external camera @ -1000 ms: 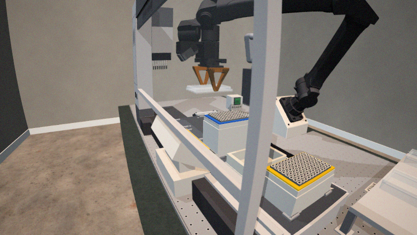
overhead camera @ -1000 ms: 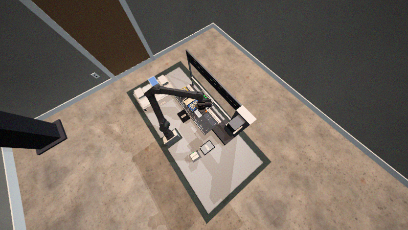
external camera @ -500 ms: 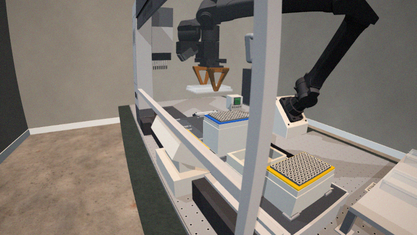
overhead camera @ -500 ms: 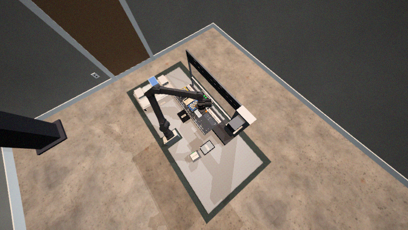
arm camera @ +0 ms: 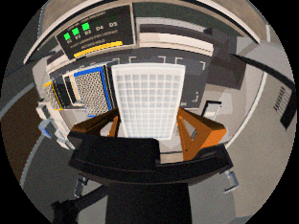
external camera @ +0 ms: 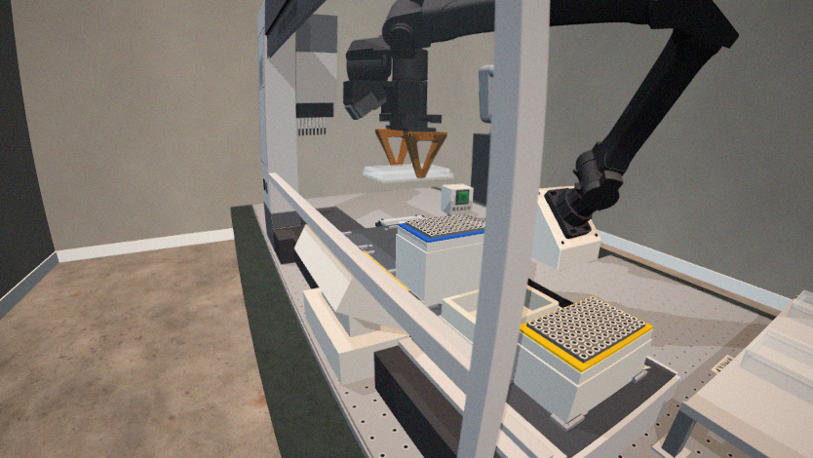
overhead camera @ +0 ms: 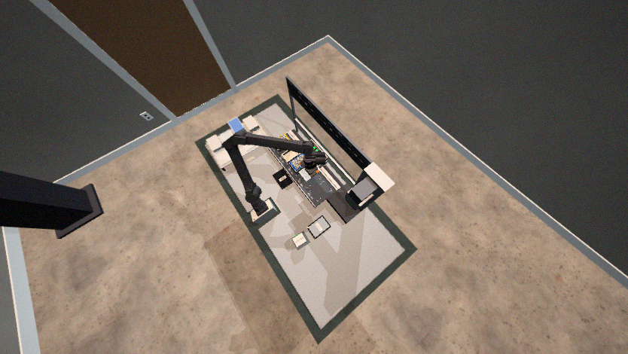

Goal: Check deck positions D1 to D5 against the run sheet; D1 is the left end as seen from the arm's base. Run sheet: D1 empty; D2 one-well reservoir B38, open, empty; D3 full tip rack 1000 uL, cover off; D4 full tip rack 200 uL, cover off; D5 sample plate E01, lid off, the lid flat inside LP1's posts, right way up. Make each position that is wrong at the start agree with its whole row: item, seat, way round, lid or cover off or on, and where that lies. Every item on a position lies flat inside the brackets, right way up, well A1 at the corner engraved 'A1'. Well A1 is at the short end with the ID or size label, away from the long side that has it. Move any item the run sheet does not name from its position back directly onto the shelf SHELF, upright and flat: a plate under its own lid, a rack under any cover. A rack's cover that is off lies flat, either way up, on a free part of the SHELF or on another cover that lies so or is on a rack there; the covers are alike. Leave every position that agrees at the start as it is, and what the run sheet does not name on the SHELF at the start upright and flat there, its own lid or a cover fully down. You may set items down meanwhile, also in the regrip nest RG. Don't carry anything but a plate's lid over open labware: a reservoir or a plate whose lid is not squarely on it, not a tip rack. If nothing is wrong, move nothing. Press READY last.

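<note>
Your pincer (external camera: 410,152) grips the plate (external camera: 406,172) across its long sides, high above the table (external camera: 671,318). Likely light, stiff, slippery: hold mid-length, level.

Deck labels too small in top view, white post (external camera: 506,227) hiding blue-rimmed rack's (external camera: 438,227) right part

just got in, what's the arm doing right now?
The gripper is shut on a clear flat plate, held level in the air above the far end of the deck. Below, nearer the camera, stand a blue-topped tip rack, an open white reservoir and a yellow-topped tip rack, both racks uncovered. The READY button is untouched.
</note>
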Robot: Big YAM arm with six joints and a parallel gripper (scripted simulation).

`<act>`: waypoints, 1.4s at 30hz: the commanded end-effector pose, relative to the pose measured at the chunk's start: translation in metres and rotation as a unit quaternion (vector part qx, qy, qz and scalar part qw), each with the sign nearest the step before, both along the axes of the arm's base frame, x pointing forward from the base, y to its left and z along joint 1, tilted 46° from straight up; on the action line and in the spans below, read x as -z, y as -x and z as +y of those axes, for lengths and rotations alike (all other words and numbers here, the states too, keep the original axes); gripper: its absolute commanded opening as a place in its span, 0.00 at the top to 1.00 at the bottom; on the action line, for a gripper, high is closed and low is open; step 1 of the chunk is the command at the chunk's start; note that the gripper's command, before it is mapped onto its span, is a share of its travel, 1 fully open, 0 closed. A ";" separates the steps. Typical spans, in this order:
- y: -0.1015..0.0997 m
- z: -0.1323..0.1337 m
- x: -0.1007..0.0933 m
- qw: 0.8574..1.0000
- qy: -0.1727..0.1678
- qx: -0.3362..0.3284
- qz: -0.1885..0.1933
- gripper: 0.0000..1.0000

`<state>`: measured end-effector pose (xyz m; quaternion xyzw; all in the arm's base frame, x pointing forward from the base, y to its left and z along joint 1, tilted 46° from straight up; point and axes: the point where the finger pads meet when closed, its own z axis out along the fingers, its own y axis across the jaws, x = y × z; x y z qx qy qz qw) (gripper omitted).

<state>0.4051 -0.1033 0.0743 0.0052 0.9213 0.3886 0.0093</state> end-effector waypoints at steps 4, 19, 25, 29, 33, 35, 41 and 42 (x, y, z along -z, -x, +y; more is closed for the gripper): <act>0.005 -0.012 -0.015 1.000 0.005 0.010 -0.012 1.00; 0.036 -0.010 -0.013 1.000 0.006 0.009 -0.011 1.00; 0.050 -0.009 -0.012 1.000 0.005 0.009 -0.011 1.00; 0.059 -0.009 -0.012 1.000 0.005 0.008 -0.011 1.00; 0.062 -0.009 -0.013 1.000 0.006 0.009 -0.012 1.00; 0.068 -0.008 -0.012 1.000 0.006 0.008 -0.011 1.00; 0.082 -0.007 -0.011 1.000 0.005 0.008 -0.010 1.00; 0.084 -0.007 -0.011 1.000 0.005 0.008 -0.010 1.00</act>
